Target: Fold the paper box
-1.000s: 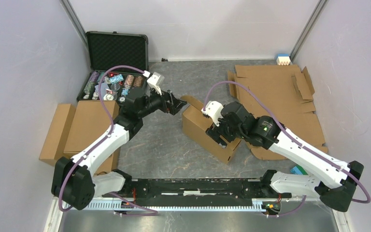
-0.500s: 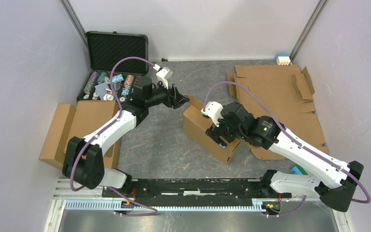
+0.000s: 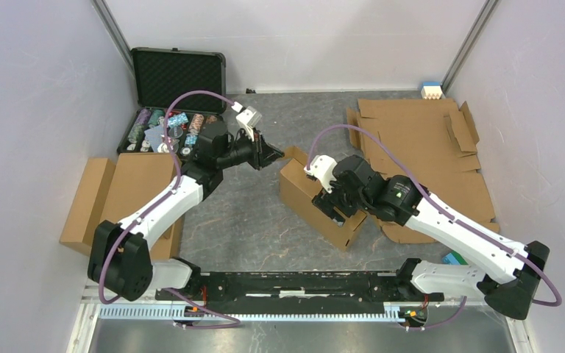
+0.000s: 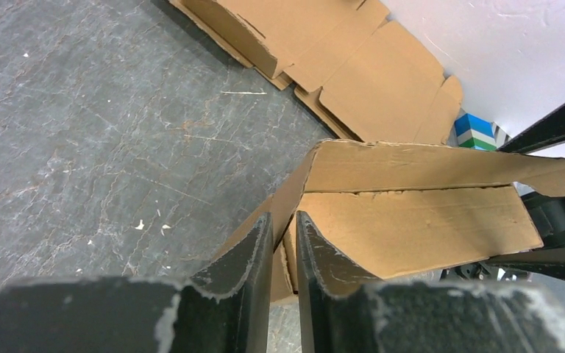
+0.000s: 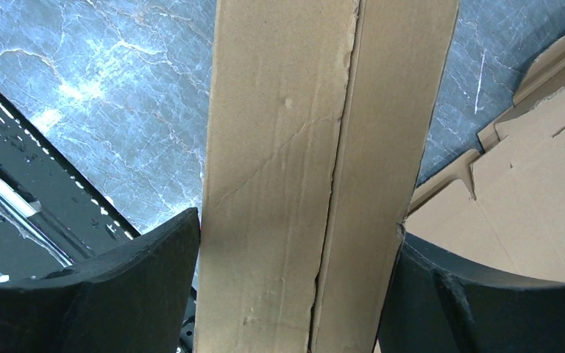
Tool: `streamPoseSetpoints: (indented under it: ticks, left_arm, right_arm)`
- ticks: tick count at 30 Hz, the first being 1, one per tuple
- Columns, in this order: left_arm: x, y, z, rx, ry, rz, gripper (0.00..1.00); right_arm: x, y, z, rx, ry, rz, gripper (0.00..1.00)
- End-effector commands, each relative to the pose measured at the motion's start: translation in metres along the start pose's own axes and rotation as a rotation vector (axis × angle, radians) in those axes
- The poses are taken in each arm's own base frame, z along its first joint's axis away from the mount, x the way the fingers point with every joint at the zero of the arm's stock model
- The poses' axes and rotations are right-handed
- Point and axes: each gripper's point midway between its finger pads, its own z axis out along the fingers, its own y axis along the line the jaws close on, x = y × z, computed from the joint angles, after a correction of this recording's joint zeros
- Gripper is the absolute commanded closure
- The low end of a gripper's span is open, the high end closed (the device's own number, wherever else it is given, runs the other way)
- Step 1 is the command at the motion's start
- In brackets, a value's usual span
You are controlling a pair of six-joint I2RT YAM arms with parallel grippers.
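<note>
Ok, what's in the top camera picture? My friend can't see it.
A half-folded cardboard box is held from both sides: the left tool pinches a flap, the right tool grips its side. Flat cardboard sheets and an open black case lie nearby.

A half-folded brown paper box (image 3: 310,200) is held mid-frame above the grey table (image 3: 250,220). The left gripper (image 3: 274,154) reaches in from the left, its narrowed tips meeting the box's raised upper-left flap. The right gripper (image 3: 336,207) sits on the box's right half. Flat cardboard sheets (image 3: 427,143) lie upper right, and an open black case (image 3: 179,72) sits upper left.
</note>
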Motion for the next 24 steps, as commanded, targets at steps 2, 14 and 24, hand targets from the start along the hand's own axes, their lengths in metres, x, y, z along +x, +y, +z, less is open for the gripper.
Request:
streamPoseSetpoints:
  ticks: [2, 14, 24]
  left_arm:
    - [-0.005, -0.018, -0.001, 0.029, -0.007, 0.040, 0.82]
    - [0.007, -0.019, -0.001, -0.072, 0.087, 0.013, 0.98]
    - [0.027, -0.013, -0.004, -0.160, 0.141, 0.066, 0.98]
  right_arm:
    - [-0.007, -0.002, -0.002, 0.011, -0.020, 0.012, 0.18]
    - [-0.008, -0.002, -0.002, 0.012, -0.017, 0.015, 0.19]
    - [-0.010, -0.004, -0.005, 0.024, -0.023, 0.022, 0.17]
